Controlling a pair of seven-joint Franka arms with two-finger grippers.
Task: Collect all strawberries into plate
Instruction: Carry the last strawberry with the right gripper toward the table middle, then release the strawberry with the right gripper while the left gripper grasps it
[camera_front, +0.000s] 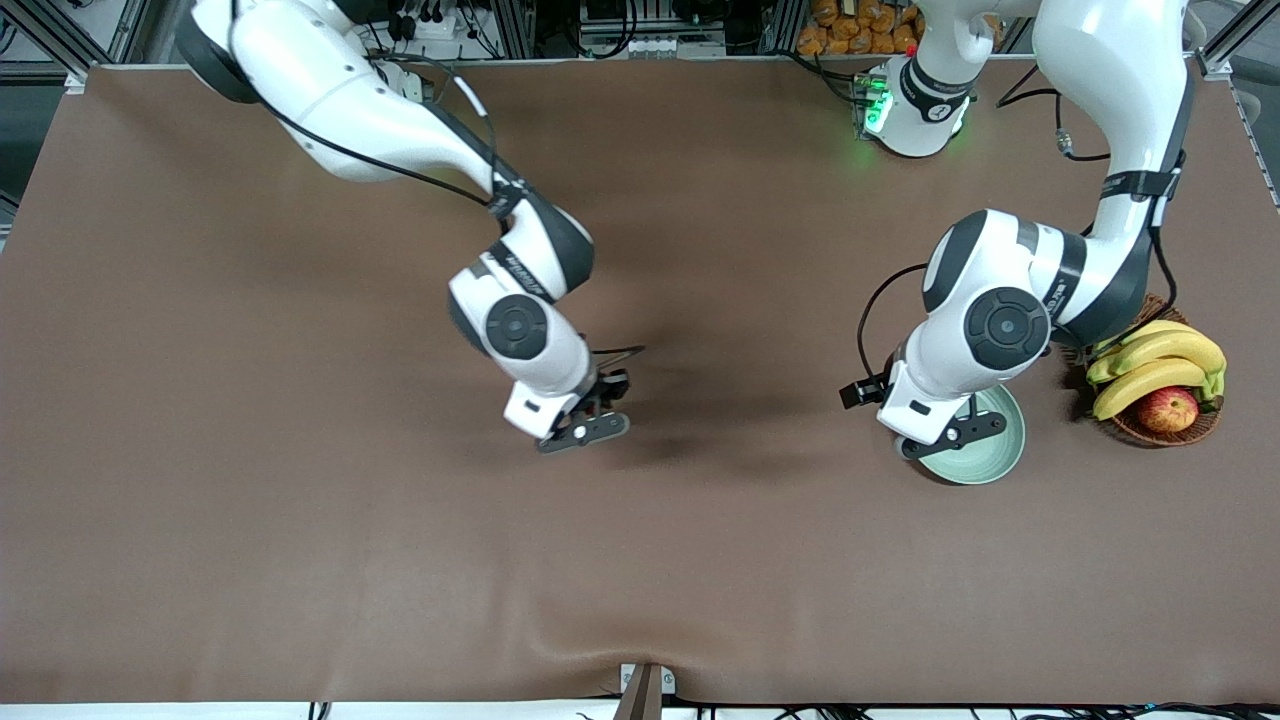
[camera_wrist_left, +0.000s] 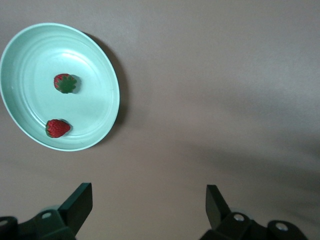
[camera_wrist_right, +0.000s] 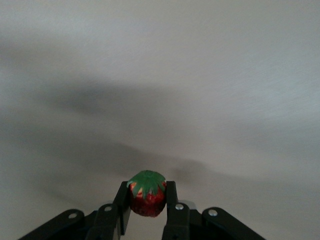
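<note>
The round, pale mint-green shallow plate (camera_front: 1000, 455) lay on the brown table mat (camera_front: 300, 550), beside the brown woven wicker basket (camera_front: 1170, 425) of yellow bananas (camera_front: 1160, 365) and a red-yellow apple (camera_front: 1168, 408) at the left arm's end of the table. Two small red strawberries with dark green leafy caps already sat inside the plate: one strawberry (camera_wrist_left: 65, 83) near its middle, the other strawberry (camera_wrist_left: 57, 128) close to its rim.

The third strawberry (camera_wrist_right: 146, 194) was pinched between the fingers (camera_wrist_right: 123, 205) of the right gripper (camera_front: 592, 418), cap in view of the wrist camera, with the berry's red body squeezed at its widest part. That gripper hung over bare mat well apart from the plate, toward the right arm's end of the table. The left gripper (camera_front: 945, 435) hovered over the plate's edge with its fingers (camera_wrist_left: 77, 202) spread wide and nothing between them; that arm was moving.

The berry looked light and small, so its weight should be no trouble. Whether real or a model, its rounded, tapering sides could slip out of flat pads, and a real one would bruise under a hard squeeze. The hold across the broad shoulder just under the cap seemed the sound one, since the pointed tip offers little to grip. Two of three berries appeared collected, so the held one probably remained to be carried over the plate and let go low, lest it bounce or roll over the shallow rim.
</note>
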